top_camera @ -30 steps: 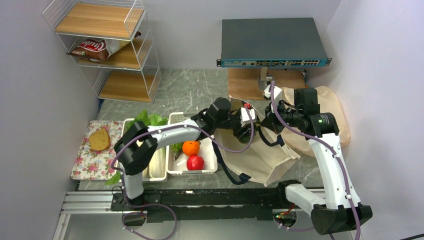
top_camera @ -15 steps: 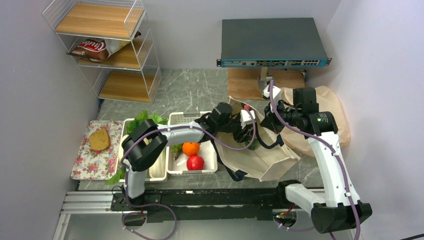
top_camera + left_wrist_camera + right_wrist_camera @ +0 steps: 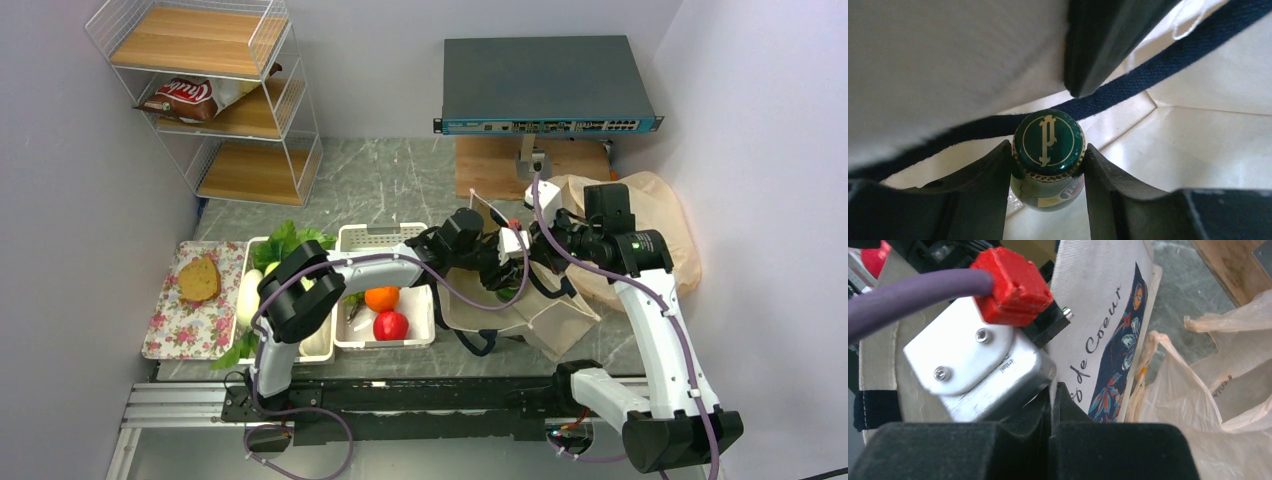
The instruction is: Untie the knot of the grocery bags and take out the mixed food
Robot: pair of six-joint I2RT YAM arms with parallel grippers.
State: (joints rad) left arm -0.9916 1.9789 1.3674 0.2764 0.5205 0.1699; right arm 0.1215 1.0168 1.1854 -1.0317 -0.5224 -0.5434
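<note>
The cream canvas tote (image 3: 545, 318) with navy straps lies right of centre. My left gripper (image 3: 500, 280) reaches into its mouth. Inside, in the left wrist view, my left gripper (image 3: 1048, 162) is shut on the neck of the green bottle (image 3: 1048, 141), both fingers (image 3: 988, 185) pressing just under its cap. My right gripper (image 3: 535, 250) sits at the tote's far rim. The right wrist view shows my right gripper (image 3: 1052, 397) shut on the tote (image 3: 1103, 315) cloth edge. The peach plastic bag (image 3: 655, 205) lies slack behind; its knot is out of view.
White bins (image 3: 420, 330) hold an orange (image 3: 381, 297), apple (image 3: 390, 325), cabbage (image 3: 290, 240) and radish (image 3: 247, 295). Bread (image 3: 199, 279) lies on a floral tray (image 3: 165, 340). A wire shelf (image 3: 290, 130) holds a red snack packet (image 3: 185, 97). A network switch (image 3: 545, 85) stands at the back.
My left arm has stretched further right, deeper into the tote. The tote has bunched up and shifted right. The right gripper keeps its pinch on the rim.
</note>
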